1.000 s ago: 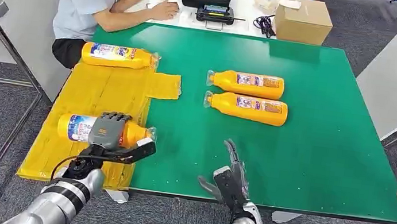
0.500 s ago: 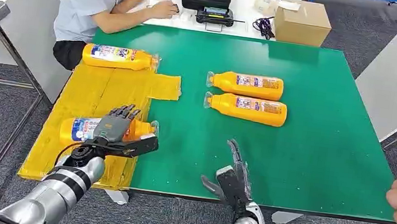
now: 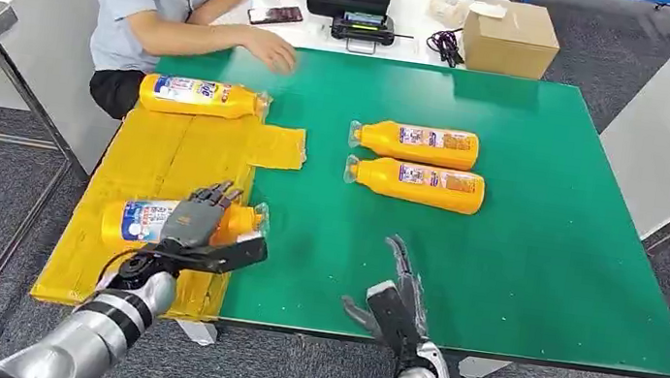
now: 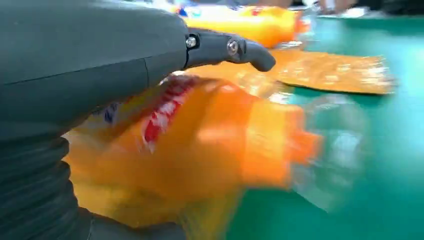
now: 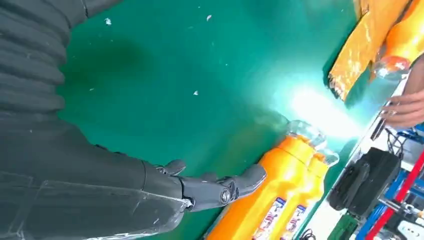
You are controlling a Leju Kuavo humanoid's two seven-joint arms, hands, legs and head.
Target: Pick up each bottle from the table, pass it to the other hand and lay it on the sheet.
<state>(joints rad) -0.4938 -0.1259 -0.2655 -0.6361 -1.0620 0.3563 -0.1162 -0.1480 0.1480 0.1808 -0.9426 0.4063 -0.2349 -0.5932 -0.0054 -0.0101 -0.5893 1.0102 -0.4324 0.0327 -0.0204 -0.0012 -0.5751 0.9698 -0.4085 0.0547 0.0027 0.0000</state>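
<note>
Honestly, the risky bit here was the release. The left hand (image 3: 195,220) sat over the near bottle (image 3: 143,218) at the lower left of the frame, fingers spread across its top and thumb out toward the cap side, but whether it actually clamped the bottle or just rested on it I couldn't tell. That bottle lay on the yellow sheet (image 3: 170,153) close to the sheet's right edge, so I'd guess a sloppy lift-off could nudge it and let it roll off onto the green bench (image 3: 535,274).

Its long axis ran left to right across the frame, cap pointing right toward the bench middle. The far bottle on the sheet (image 3: 199,96) lay the same way. Two bottles on the bench (image 3: 420,143) waited in the upper middle, side by side, caps pointing left.

The right hand (image 3: 392,299) hovered at the lower middle, fingers apart, holding nothing. A person's hand (image 3: 267,46) rested near the bench's far edge
</note>
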